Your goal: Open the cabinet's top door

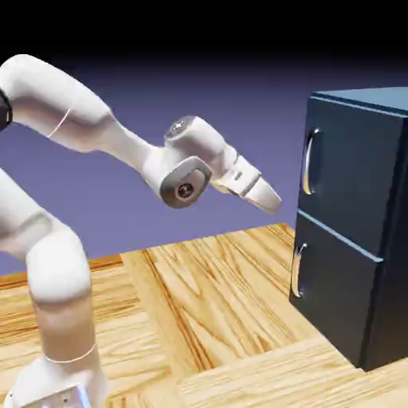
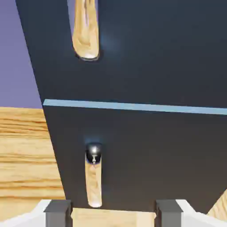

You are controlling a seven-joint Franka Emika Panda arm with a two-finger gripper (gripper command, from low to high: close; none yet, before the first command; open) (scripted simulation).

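The dark navy cabinet (image 1: 392,239) stands on the table at the right of the exterior view. Its top door (image 1: 351,171) is shut flush and carries a vertical curved silver handle (image 1: 308,162) near its left edge. My gripper (image 1: 273,202) hangs in the air left of that handle, a short gap away, angled down toward the cabinet front. In the hand view the top door (image 2: 155,48) and the lower end of its handle (image 2: 85,35) fill the upper part. My gripper (image 2: 113,215) is open there, its fingertips (image 2: 57,213) apart with nothing between them.
Below a pale seam sits the lower panel (image 1: 335,291) (image 2: 155,155), shut, with its own silver handle (image 1: 297,271) (image 2: 93,181). The wooden table (image 1: 207,303) stretches between the robot's base and the cabinet.
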